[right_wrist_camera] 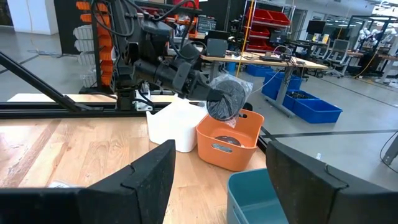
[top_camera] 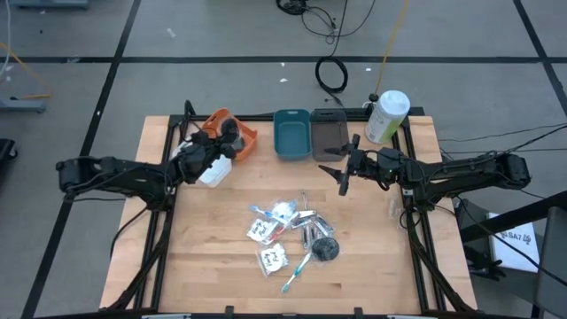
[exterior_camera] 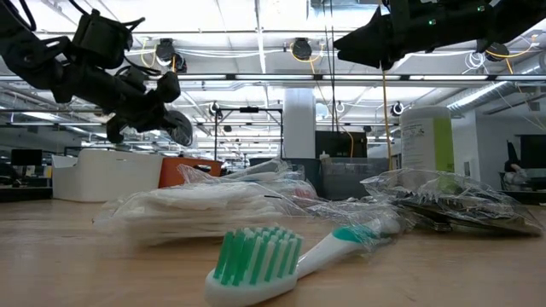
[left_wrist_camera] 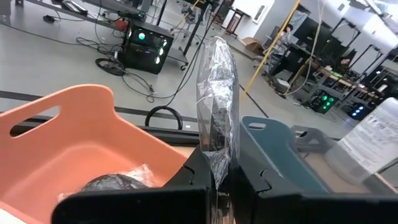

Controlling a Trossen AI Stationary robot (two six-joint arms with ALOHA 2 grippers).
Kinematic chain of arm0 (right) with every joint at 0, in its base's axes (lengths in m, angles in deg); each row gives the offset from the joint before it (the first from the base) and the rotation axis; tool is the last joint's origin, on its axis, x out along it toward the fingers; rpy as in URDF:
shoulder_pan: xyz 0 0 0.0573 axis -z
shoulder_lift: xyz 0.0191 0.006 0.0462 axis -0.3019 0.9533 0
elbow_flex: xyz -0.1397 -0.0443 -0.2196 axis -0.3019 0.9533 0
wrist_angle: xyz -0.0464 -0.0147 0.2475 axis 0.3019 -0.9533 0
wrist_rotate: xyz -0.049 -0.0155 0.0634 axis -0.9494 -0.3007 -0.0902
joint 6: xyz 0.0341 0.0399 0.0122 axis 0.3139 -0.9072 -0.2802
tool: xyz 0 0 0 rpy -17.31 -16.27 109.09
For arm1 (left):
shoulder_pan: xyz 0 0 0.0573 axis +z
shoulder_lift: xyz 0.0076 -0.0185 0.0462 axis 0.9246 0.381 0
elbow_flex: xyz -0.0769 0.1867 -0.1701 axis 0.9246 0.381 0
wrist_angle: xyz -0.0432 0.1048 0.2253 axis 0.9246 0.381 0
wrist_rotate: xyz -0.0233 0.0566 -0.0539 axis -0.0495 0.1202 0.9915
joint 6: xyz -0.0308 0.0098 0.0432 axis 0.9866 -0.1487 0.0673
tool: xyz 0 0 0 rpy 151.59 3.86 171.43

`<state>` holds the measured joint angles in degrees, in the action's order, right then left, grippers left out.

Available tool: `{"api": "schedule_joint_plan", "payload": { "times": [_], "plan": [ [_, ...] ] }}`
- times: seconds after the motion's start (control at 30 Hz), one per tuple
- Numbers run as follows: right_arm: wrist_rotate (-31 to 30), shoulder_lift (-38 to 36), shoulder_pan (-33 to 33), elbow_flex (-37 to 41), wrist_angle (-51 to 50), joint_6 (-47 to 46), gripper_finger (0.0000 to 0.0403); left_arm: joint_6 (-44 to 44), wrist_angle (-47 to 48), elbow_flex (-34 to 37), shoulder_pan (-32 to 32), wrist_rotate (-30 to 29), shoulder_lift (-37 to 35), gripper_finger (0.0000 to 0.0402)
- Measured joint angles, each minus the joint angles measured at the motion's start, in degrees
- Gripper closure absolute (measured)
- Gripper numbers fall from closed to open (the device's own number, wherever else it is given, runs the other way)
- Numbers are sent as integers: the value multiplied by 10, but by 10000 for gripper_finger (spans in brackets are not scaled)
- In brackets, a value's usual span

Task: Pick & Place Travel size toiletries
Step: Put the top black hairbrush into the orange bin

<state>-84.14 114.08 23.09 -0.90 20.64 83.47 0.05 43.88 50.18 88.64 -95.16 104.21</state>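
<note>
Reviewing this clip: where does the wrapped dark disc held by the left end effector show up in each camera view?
High view: wrapped dark disc above the orange bin, upper left.
Low view: upper left, at the left end effector.
Left wrist view: centre, edge-on between the fingers.
Right wrist view: centre, above the orange bin.
Shared landmark: the orange bin.

The table [top_camera: 213,257] was light brown wood with a black frame. At its far edge stood an orange bin [top_camera: 241,133], a white bin [top_camera: 215,171], a teal bin [top_camera: 291,135] and a grey bin [top_camera: 329,136]. Right of the grey bin was a white bottle [top_camera: 387,116] with a green label. The disc [right_wrist_camera: 227,98] over the orange bin was dark grey in clear wrap. The toothbrush [exterior_camera: 273,256] had teal-and-white bristles and a white handle. Both arms were black.
</note>
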Motion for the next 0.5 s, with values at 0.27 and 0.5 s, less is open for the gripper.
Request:
{"api": "schedule_joint_plan", "payload": {
  "times": [0.27, 0.5],
  "plan": [
    [0, 0, 0, 0, 0, 0, 165, -3, 0, 0, 0, 0, 4, 376],
    [0, 0, 0, 0, 0, 0, 165, -29, 1, 0, 0, -3, 4, 335]
  ]
}}
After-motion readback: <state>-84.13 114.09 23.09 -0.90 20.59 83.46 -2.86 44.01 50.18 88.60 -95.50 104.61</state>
